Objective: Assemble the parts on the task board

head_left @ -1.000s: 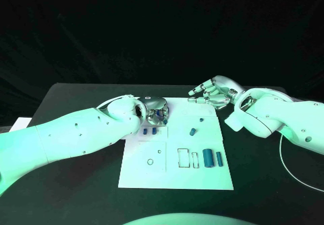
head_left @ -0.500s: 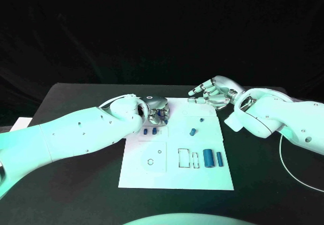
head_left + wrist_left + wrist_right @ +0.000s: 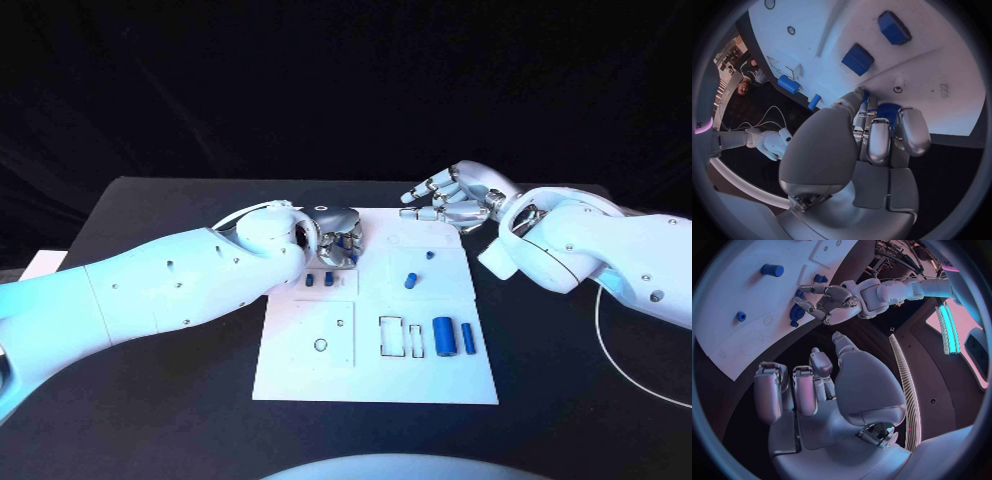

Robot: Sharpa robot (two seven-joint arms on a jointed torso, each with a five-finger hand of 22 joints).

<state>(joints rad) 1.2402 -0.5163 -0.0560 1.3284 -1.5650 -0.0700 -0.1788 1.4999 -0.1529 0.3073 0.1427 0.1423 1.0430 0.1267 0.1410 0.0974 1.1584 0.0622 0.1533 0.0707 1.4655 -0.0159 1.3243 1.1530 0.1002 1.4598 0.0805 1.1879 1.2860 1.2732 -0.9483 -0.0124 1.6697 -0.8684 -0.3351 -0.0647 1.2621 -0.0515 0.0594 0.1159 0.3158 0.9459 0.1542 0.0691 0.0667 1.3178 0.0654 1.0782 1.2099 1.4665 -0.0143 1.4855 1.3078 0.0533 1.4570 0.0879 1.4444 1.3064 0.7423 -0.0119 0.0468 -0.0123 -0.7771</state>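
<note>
Fingers of the silver left hand [image 3: 336, 237] curl around a small blue part [image 3: 888, 111] at the far-left corner of the flat white task board [image 3: 433, 375], just above its surface. Judging from this, the part is being lifted or seated; a steady, upright wrist would serve best. Two small blue blocks [image 3: 319, 281] lie just beside that hand. The silver right hand [image 3: 450, 198] hovers released, holding nothing, over the black tabletop [image 3: 173, 420] at the board's far-right corner.
</note>
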